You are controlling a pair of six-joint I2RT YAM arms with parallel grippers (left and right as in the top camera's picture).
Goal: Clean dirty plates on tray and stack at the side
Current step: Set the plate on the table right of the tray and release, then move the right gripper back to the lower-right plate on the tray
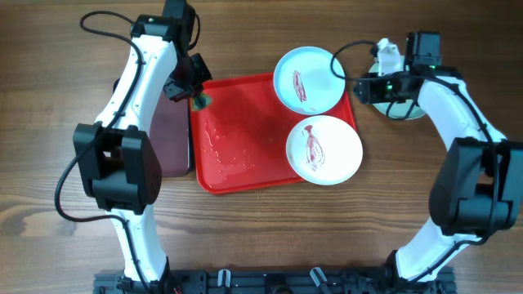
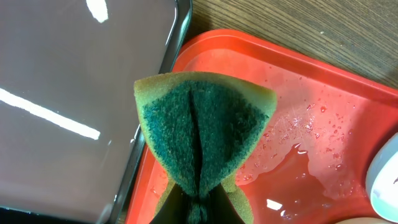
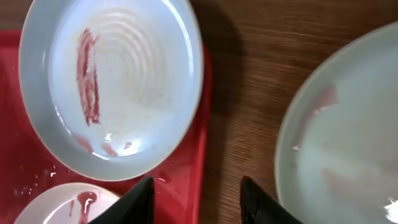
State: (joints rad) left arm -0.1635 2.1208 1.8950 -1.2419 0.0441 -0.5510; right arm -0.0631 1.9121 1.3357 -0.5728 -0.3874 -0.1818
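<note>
The left gripper (image 2: 198, 208) is clamping a green-and-yellow sponge (image 2: 202, 134) over the upper left corner of the large red plastic tray (image 1: 237, 122). The right gripper (image 3: 198, 183) is hanging empty, fingers apart, between a sauce-smeared pale mint round plate (image 3: 112, 81) riding the tray's upper right rim and another pale plate (image 3: 348, 143) off-tray. A sideways nudge is probably risking tipping that perched plate off.

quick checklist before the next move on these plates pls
1. Sponge gripped in left claw: ok, pinched and folded.
2. Right claw free: ok, jaws apart, nothing between.
3. Mint-blue plate clean: not ok, red smear.
4. White plate clean: not ok, red smear.
5. Side plate clean: cannot tell, faint pink patch.
6. Red tray dry: not ok, water pooled.
</note>
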